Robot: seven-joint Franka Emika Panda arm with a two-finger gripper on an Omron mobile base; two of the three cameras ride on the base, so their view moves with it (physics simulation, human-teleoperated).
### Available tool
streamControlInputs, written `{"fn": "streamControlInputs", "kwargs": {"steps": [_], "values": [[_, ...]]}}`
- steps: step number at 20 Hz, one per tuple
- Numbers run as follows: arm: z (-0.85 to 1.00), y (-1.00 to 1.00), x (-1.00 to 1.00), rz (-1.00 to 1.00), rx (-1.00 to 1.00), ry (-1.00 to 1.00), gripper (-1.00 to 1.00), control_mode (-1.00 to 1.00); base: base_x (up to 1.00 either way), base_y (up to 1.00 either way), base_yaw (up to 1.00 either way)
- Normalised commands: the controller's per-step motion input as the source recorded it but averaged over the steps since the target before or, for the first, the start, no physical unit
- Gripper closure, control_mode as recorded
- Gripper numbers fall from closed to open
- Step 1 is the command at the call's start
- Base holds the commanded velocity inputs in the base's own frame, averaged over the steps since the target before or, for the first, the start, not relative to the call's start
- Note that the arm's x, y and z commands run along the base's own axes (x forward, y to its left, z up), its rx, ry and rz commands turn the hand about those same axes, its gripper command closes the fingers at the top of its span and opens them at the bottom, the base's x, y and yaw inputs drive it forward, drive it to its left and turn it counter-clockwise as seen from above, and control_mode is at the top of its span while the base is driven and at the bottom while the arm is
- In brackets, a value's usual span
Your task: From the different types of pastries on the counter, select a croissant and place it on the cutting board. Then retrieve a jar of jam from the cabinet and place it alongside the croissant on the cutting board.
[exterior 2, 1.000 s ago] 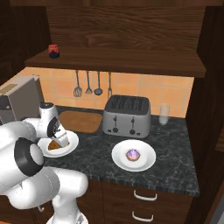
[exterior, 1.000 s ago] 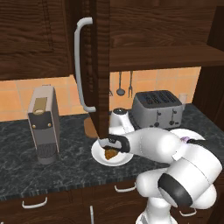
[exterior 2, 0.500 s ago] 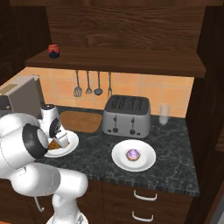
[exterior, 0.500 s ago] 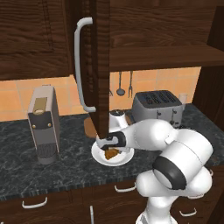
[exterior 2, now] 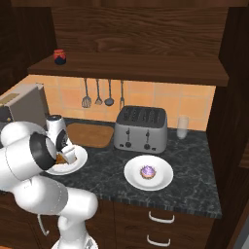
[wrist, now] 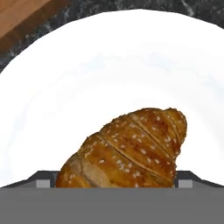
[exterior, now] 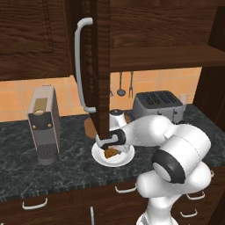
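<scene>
One croissant (wrist: 131, 151) (light, flaky, easily crushed) lies on its white plate (wrist: 109, 78) at the claw's (exterior: 110, 151) 6 o'clock; pinch its thick middle gently; claw's spread can't be told.

On the marbled table (exterior 2: 194, 165) a white plate (exterior 2: 163, 180) carries the purple-frosted cupcake (exterior 2: 148, 172), in front of the grey toaster (exterior 2: 141, 129). Left of the toaster lies the cutting board (exterior 2: 90, 134). The arm's gripper (exterior 2: 65, 154) is down over a second plate (exterior 2: 78, 163), a brown bit of croissant (exterior 2: 60, 158) beside it. A jam jar (exterior 2: 60, 56) stands on the shelf (exterior 2: 146, 68).
</scene>
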Motion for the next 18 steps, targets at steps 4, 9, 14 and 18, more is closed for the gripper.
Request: {"fn": "streamControlInputs", "kwargs": {"steps": [4,9,14,18], "values": [[0.59,-0.04,0.42,-0.06,0.02,-0.14,1.0,-1.0,0.0,0.0,0.0],[0.28,0.0,0.57,0.0,-0.02,-0.15,1.0,-1.0,0.0,0.0,0.0],[0.25,0.0,0.42,0.06,0.0,0.0,1.0,-1.0,0.0,0.0,0.0],[0.17,0.0,0.85,0.1,0.0,0.0,1.0,-1.0,0.0,0.0,0.0]]}}
